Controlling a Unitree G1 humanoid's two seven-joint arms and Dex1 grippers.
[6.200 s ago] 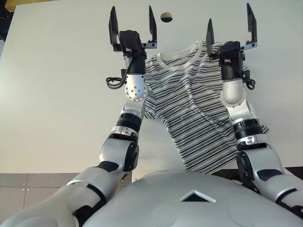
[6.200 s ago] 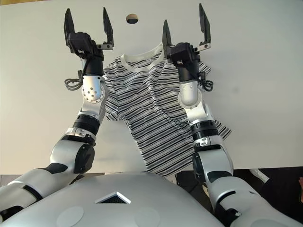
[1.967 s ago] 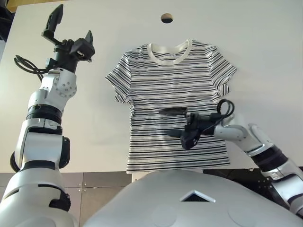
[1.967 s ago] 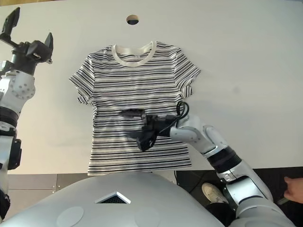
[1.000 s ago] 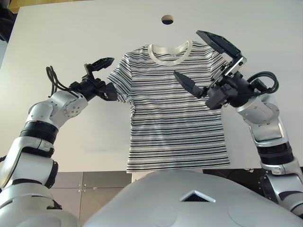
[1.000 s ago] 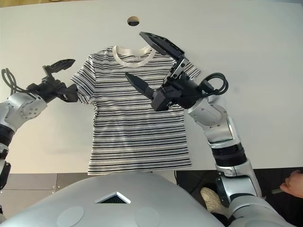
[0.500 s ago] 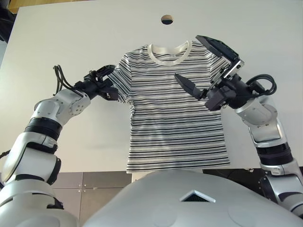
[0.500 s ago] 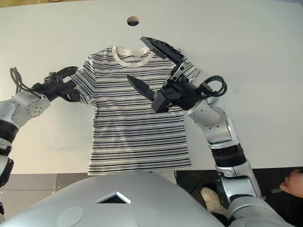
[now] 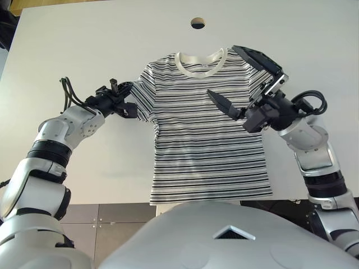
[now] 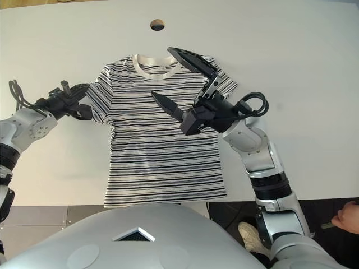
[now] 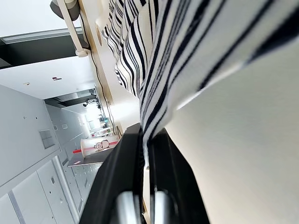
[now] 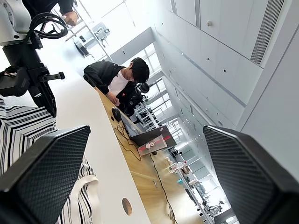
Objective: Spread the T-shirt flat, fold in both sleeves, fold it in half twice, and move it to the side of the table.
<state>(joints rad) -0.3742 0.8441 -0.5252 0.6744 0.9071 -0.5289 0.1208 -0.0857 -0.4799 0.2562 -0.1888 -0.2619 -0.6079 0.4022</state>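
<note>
On the left, over the white table, left gripper low and level with the tabletop, clenched on the outer edge of the T-shirt's left sleeve; in the left wrist view, striped sleeve fabric pinched between the two dark fingers, with the tabletop just beside them. Black cable looped behind that wrist. Toward the middle, black-and-white striped T-shirt spread flat on the table, front up, both sleeves out to the sides, white collar at the far end and bottom hem by the near table edge. Beyond the collar and apart from it, a small round hole in the tabletop. Right of the middle, right gripper raised above the shirt's chest, near the right sleeve, released and spread wide, one finger over the stripes, the other over the right shoulder, nothing between them. In the right wrist view, two textured pads far apart, with the tabletop and the room seen between them, the striped cloth and the collar at the lower left. At far right, another black cable coiled at that wrist.
</note>
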